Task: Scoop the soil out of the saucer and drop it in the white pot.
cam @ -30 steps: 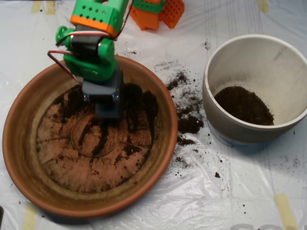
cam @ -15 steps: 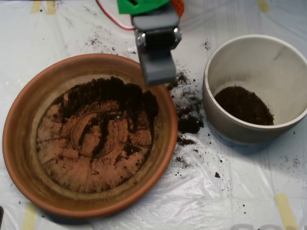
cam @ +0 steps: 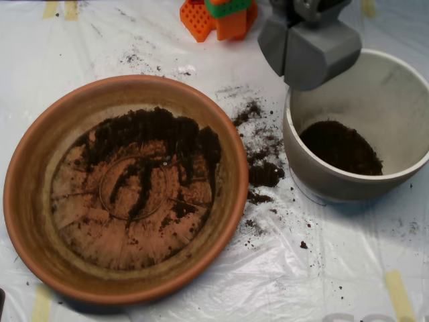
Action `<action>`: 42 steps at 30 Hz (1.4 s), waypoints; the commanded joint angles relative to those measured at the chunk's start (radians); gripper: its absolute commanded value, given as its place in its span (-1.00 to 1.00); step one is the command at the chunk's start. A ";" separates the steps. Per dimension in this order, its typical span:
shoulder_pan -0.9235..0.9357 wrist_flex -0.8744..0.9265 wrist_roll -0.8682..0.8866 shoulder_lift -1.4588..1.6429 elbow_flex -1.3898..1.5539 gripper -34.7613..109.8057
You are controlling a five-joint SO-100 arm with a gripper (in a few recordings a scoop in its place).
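The terracotta saucer sits at the left. Dark soil is banked along its back and right inner side, with streaks across the middle. At the right stands the white pot, with a mound of soil on its bottom. My grey scoop hangs at the top of the overhead view, over the pot's back-left rim. Its two shells meet along a seam. Whatever is inside them is hidden.
Spilled soil lies in clumps and crumbs on the white plastic sheet between saucer and pot. Orange and green arm parts stand at the top centre. Yellow tape strips hold the sheet near the edges.
The scoop has lifted out of the saucer's back and swung right, from over the saucer's rim to over the pot's back-left rim. The soil in the saucer lies as it did half a second ago.
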 commanded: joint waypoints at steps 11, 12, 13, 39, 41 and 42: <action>-0.127 -0.026 -0.044 -0.060 -0.107 0.14; -0.130 -0.021 -0.048 -0.055 -0.106 0.15; -0.130 -0.015 -0.049 -0.055 -0.106 0.15; 0.534 -0.026 -0.104 -0.031 -0.049 0.09; 0.574 -0.095 -0.160 -0.005 0.094 0.09; 0.591 -0.138 -0.189 0.014 0.170 0.09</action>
